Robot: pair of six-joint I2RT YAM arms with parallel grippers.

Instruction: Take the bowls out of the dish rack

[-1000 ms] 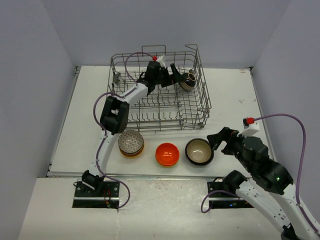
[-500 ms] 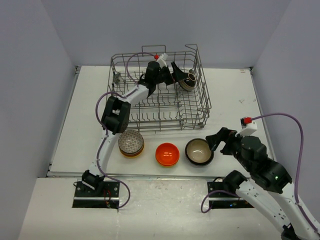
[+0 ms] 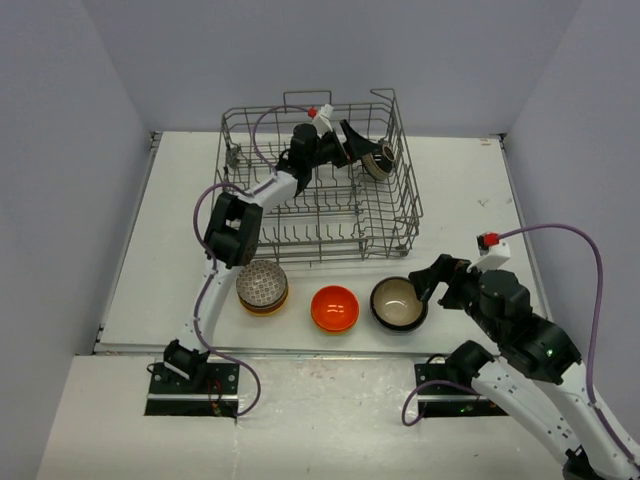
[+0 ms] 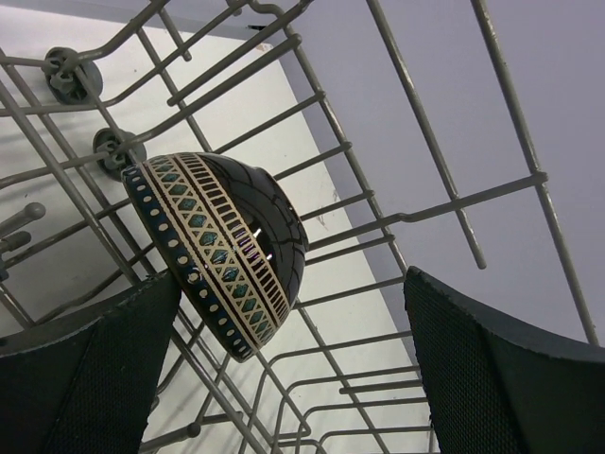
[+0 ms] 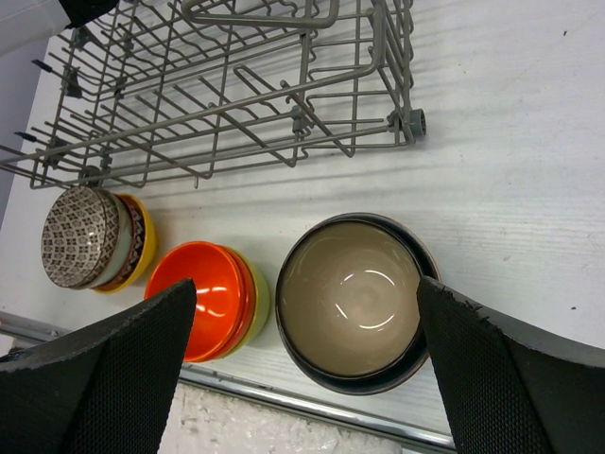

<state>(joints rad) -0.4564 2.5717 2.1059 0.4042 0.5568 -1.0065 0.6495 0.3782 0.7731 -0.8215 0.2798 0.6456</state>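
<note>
1. My left gripper reaches deep into the dish rack, at its far right corner.
2. Its two fingers are wide apart and hold nothing.
3. A dark bowl with a cream and teal pattern stands on its edge in the rack, leaning on the wires.
4. In my left wrist view this bowl is between my two fingers. One finger is just beside its rim. I cannot tell if it touches.
5. I see no other bowl in the rack.
6. My right gripper hangs over the near right part of the table, in front of the rack.
7. Its fingers are wide apart too, and they hold nothing.
8. Right under it sits a bowl that is black outside and cream inside, open side up.
9. To the left of that bowl is an orange bowl, sitting inside a yellow-green one.
10. Further left is a brown and white patterned bowl, on top of a yellow one.
11. These three groups make a row on the table, just near of the rack.
</note>
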